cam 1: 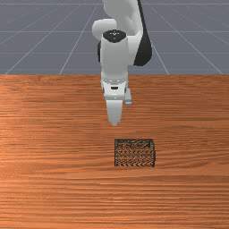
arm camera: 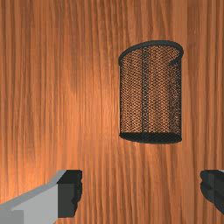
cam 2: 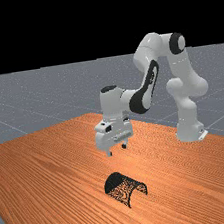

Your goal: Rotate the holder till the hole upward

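Black mesh holder [cam 1: 134, 153] x1, on its side on 1 tbl [cam 1: 53, 192]; 1 pr jaws wide open, empty.

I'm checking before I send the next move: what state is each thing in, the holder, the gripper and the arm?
Holder: lying on its side, its hole not upward.
Gripper: open, nothing between the fingers, raised above the table.
Arm: bent, reaching out over the table.

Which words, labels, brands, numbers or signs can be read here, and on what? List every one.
Legible text: none.
Black strip on the arm, far view: pale marks, too small to read.
White hand housing, far view: faint marks, too small to read.
Mesh holder: no lettering visible.
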Action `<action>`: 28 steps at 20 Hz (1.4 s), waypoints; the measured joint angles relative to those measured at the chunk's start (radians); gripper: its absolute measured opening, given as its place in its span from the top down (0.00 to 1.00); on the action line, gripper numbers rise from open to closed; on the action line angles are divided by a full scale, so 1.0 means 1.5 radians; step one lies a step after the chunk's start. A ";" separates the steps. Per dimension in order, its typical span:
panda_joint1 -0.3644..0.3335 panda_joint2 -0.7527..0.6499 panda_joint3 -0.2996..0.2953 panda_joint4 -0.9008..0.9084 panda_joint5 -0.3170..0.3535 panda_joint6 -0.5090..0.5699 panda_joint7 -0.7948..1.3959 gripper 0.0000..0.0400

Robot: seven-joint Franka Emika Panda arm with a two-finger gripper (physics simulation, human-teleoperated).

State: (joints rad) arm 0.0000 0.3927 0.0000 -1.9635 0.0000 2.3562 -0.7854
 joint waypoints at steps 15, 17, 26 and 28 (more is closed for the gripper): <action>0.049 0.014 0.055 0.018 0.054 0.003 0.063 0.01; 0.052 0.026 0.084 0.031 0.095 0.008 0.062 0.00; 0.166 0.107 0.081 0.171 0.027 -0.093 0.228 0.00; 0.168 0.116 0.080 0.158 0.025 -0.064 0.227 0.00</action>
State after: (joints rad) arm 0.2523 0.5666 0.1206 -1.7260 0.0375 2.2598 -0.4442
